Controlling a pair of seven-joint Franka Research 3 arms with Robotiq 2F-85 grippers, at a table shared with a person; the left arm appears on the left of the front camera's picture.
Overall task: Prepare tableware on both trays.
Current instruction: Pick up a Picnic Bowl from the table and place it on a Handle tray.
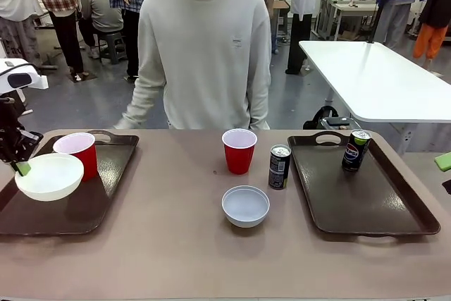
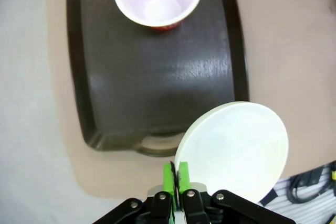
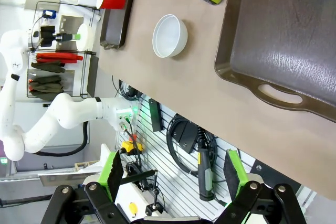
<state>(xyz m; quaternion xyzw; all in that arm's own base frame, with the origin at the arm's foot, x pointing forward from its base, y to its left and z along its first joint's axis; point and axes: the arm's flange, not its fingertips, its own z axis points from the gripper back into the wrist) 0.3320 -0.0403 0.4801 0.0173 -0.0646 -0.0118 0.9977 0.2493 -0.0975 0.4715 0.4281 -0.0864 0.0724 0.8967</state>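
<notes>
Starting at my left, the left gripper (image 2: pixel 176 171) is clamped on the rim of the white bowl (image 1: pixel 49 176), its green pads pinched on either side of the edge. The bowl sits over the near left part of the left tray (image 1: pixel 106 188), open side up and slightly tilted. I cannot tell whether its underside touches the tray. Just behind the bowl, a red cup (image 1: pixel 76 151) stands upright on the same tray, toward its far end.

Moving to the middle, a second red cup (image 1: pixel 239 150) stands upright on the bare table (image 1: pixel 162 244), in front of the person (image 1: pixel 204 54) at the far side. The grey-blue bowl (image 1: pixel 245 205) rests on the table nearer to me, and a dark can (image 1: pixel 279 166) stands just right of the cup.

On the right, the right tray (image 1: pixel 352 199) carries one upright Pepsi can (image 1: pixel 356 150) near its far end. In the right wrist view, the right gripper (image 3: pixel 173 171) has its fingers spread wide with nothing between them. It hangs beyond the table's edge, near that tray's cut-out handle.
</notes>
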